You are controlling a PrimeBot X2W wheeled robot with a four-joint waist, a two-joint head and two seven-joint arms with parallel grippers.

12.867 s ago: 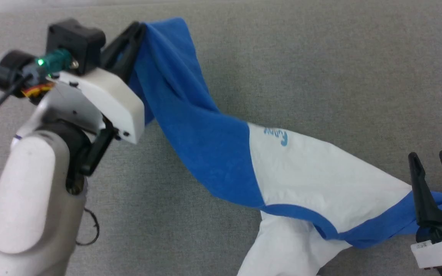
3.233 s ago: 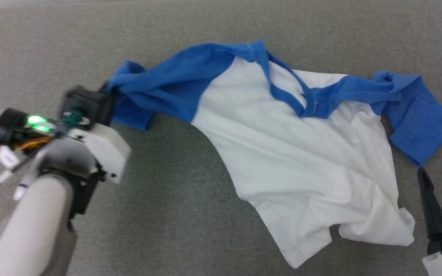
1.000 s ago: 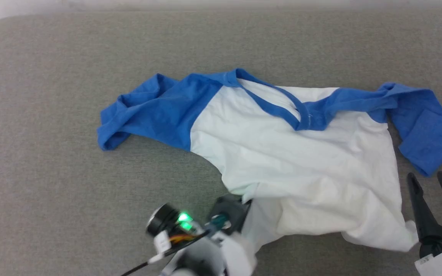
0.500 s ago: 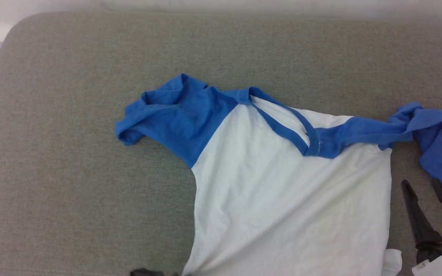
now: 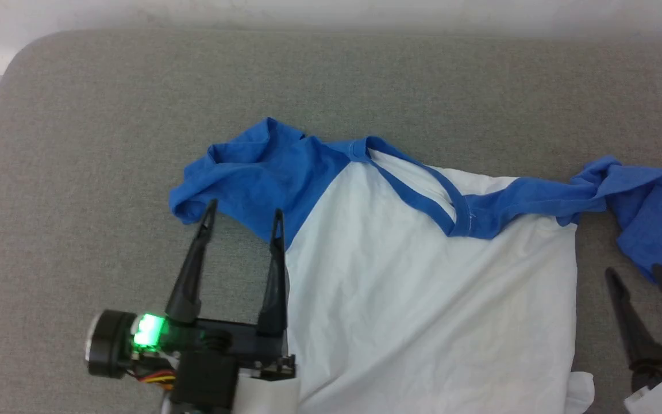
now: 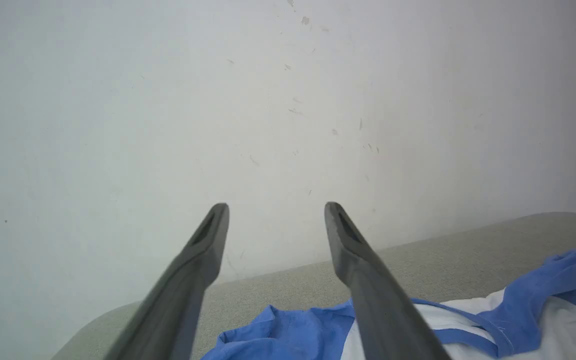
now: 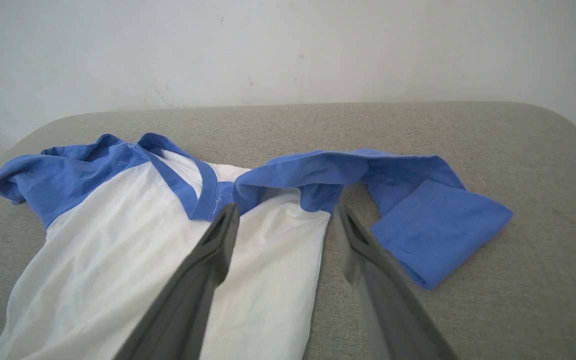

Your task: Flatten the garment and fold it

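- Your left gripper (image 5: 243,211), seven o'clock: fingers spread wide, empty, tips by the crumpled blue sleeve (image 5: 233,175) of the garment (image 5: 423,287).
- Your right gripper (image 5: 632,270), four o'clock: fingers apart, holding nothing.

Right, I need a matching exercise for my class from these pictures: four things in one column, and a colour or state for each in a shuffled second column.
Column one
1. shirt body
2. collar band
3. left end effector
4. padded surface

Column two
A. grey
B. open, holding nothing
C. white
D. blue

Pairs: 1-C, 2-D, 3-B, 4-A
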